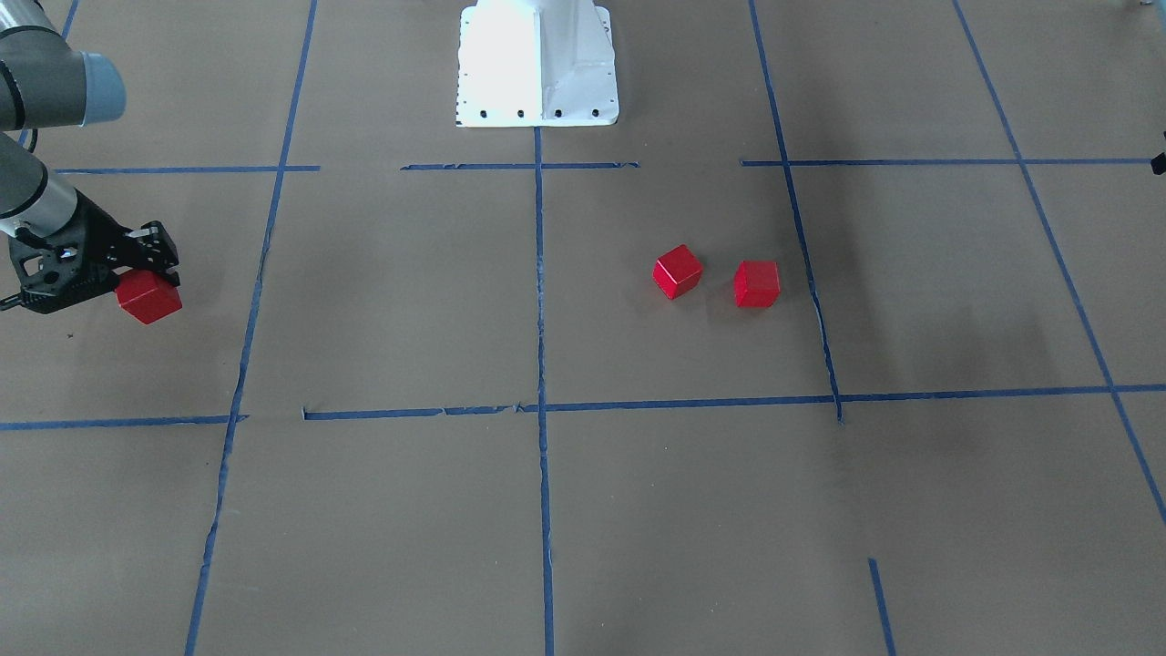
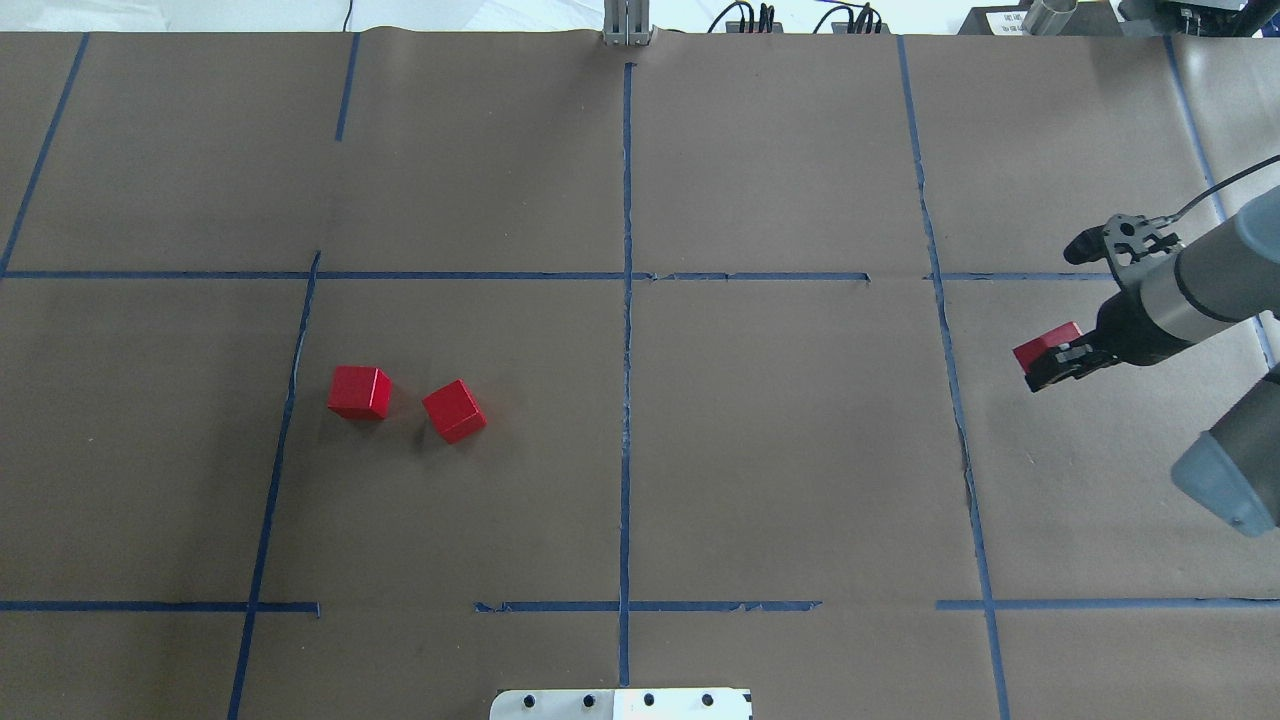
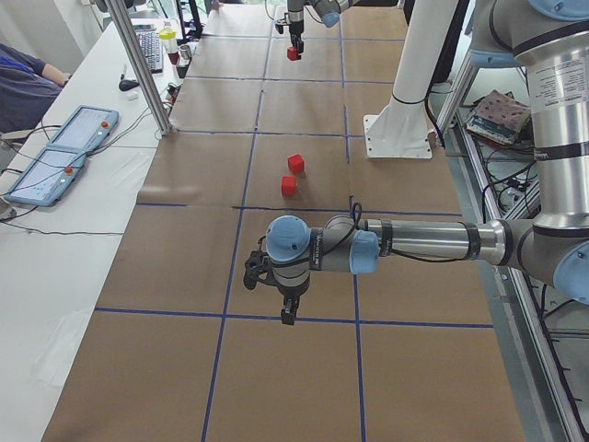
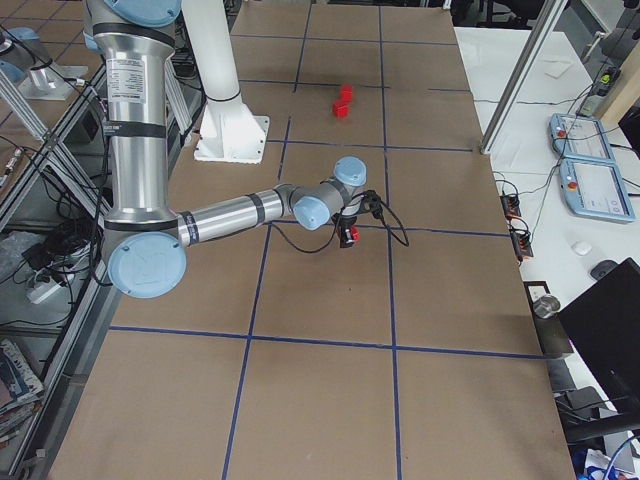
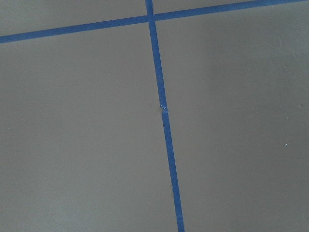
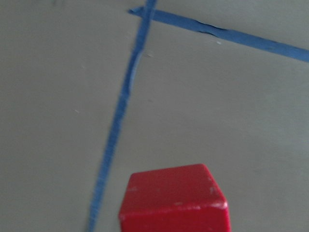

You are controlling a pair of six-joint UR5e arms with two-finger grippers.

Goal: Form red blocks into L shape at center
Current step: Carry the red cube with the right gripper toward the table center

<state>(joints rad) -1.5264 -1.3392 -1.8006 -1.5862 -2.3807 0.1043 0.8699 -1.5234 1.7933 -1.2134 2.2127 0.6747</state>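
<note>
Over brown paper (image 2: 780,150): clamping one red block (image 2: 1045,345) in right gripper (image 2: 1052,360) outside center (image 2: 780,440), leaving two others (image 2: 358,391) unjoined inside; left gripper (image 3: 289,316) jaws untellable.

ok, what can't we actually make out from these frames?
Left gripper: shows only in exterior left, small and dark; open or shut can't be told. Left wrist view shows only paper and tape.
Red block in the right gripper: top hidden by the gripper in the front-facing view, lower part cut by the right wrist view's bottom edge; touching the paper or lifted is unclear.
</note>
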